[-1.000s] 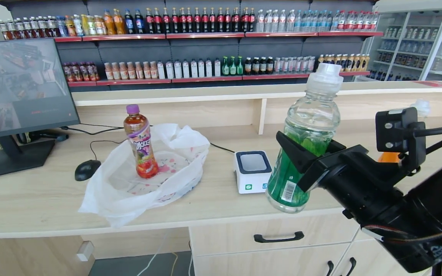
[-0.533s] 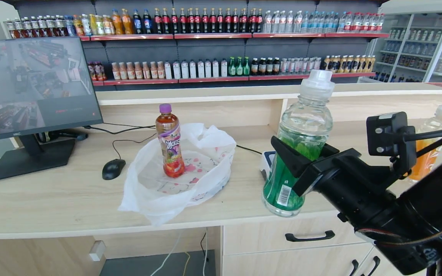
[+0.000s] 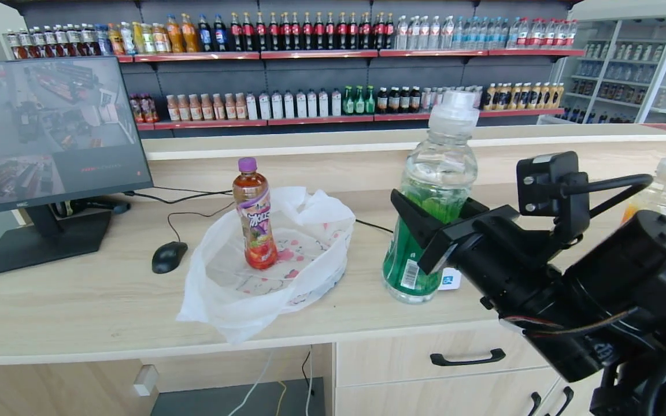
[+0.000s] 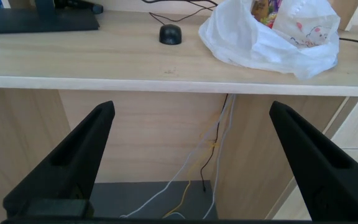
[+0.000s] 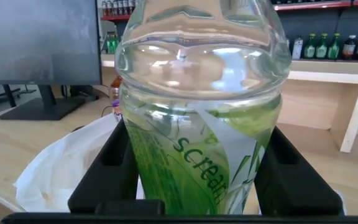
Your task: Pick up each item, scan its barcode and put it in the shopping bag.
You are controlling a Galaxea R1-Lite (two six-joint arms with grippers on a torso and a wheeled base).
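My right gripper (image 3: 430,222) is shut on a clear bottle with a green label (image 3: 440,164), held upright above the counter with its barcode facing the front. Close up, that bottle (image 5: 204,124) sits between the two black fingers (image 5: 104,174). It covers most of the white scanner (image 3: 450,282). To the left lies the open white shopping bag (image 3: 226,289), with a red tea bottle (image 3: 255,216) with a purple cap standing in it. My left gripper (image 4: 191,162) hangs open below the counter's front edge, the bag (image 4: 272,34) above it.
A monitor (image 3: 50,133) and a black mouse (image 3: 169,256) are at the counter's left. A bottle of orange drink (image 3: 663,185) stands at the far right. A raised ledge runs behind the counter, and drawers (image 3: 466,358) sit beneath it.
The head camera swung left at first. My right gripper then carried the green-labelled bottle left and a little farther in, so it now covers the scanner.
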